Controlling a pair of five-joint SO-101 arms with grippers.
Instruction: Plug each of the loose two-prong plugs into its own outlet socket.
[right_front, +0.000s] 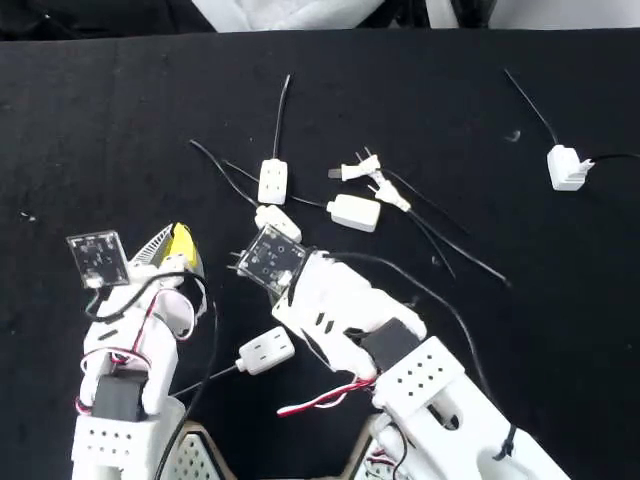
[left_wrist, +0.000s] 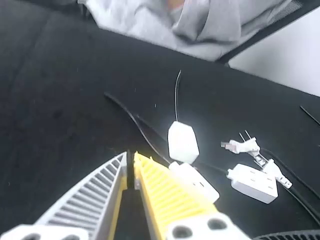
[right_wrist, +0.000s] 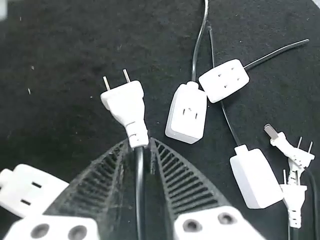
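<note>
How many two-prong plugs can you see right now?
4: one plug in the right end effector, three together beside the white sockets. The far white piece may be another.

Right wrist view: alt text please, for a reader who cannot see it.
The right arm's black ribbed gripper is shut on the cord end of a white two-prong plug, its prongs pointing away over the black tabletop. White outlet sockets and three more loose white plugs lie nearby.
</note>
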